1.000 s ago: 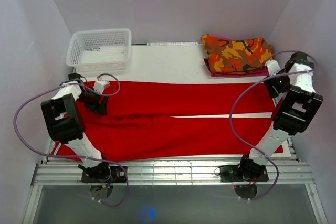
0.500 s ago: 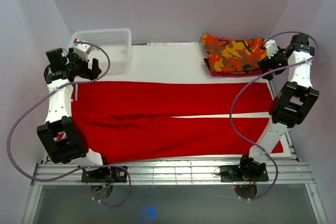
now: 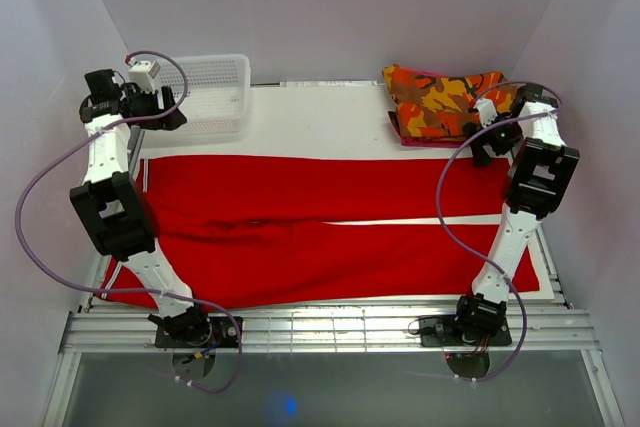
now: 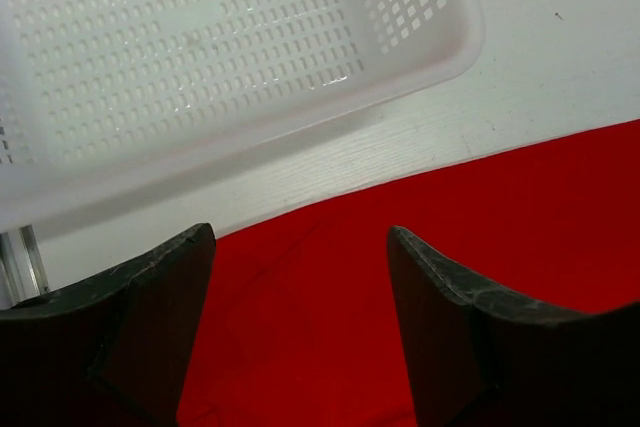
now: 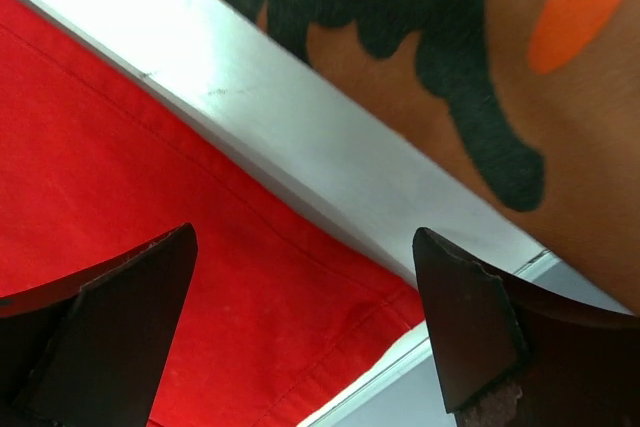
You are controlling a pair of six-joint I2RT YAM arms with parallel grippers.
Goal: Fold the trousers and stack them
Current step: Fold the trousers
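The red trousers (image 3: 320,217) lie spread flat across the table, legs running left to right with a thin white gap between them on the right. My left gripper (image 3: 170,115) hangs above their far left corner, in front of the basket. In the left wrist view it (image 4: 300,237) is open, with the trousers (image 4: 330,317) below and nothing between the fingers. My right gripper (image 3: 480,145) hovers over the far right corner of the trousers. In the right wrist view it (image 5: 302,235) is open and empty above the trousers' stitched hem (image 5: 200,277).
A white mesh basket (image 3: 195,87) (image 4: 200,57) stands at the back left. A folded camouflage garment (image 3: 445,102) (image 5: 450,57) lies at the back right, close to my right gripper. Bare white table (image 3: 320,122) runs between them. Walls close in on both sides.
The left arm has risen off the trousers. The left gripper swung back to the basket's front; the right moved in toward the camouflage garment. Both jaws now stand wide.
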